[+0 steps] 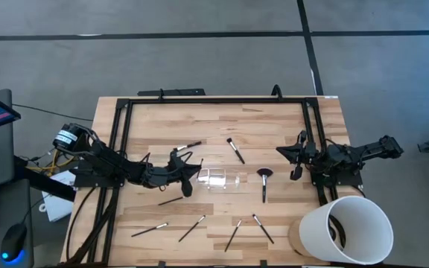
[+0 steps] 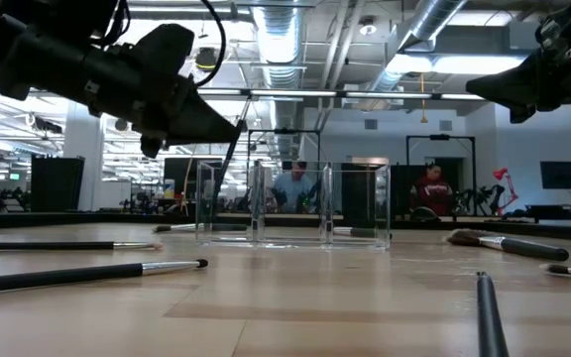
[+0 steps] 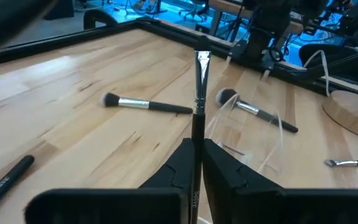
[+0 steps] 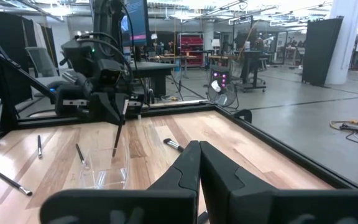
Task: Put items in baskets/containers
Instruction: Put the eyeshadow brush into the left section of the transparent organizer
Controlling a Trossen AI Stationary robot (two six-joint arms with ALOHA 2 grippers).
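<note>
Left claw (image 3: 197, 163) pinching 1 brush (image 3: 199, 93) by its handle, raised above the surface (image 1: 222, 119), handle end tilted down toward the clear tray (image 1: 218, 179), just beside the tray's left end. Tray upright mid-surface; contents cannot be told. Fan brush (image 1: 264, 181) lying just right of the tray. Other brushes scattered flat: 2 behind the tray, 5 nearer the front edge. Right claw (image 4: 197, 163) pressed together, holding nothing, waiting at the right rim near the white bucket (image 1: 348, 231).

Open-plan robotics lab: exposed ceiling ducts (image 2: 285, 30), monitors (image 4: 135, 17), concrete floor (image 1: 199, 59).
</note>
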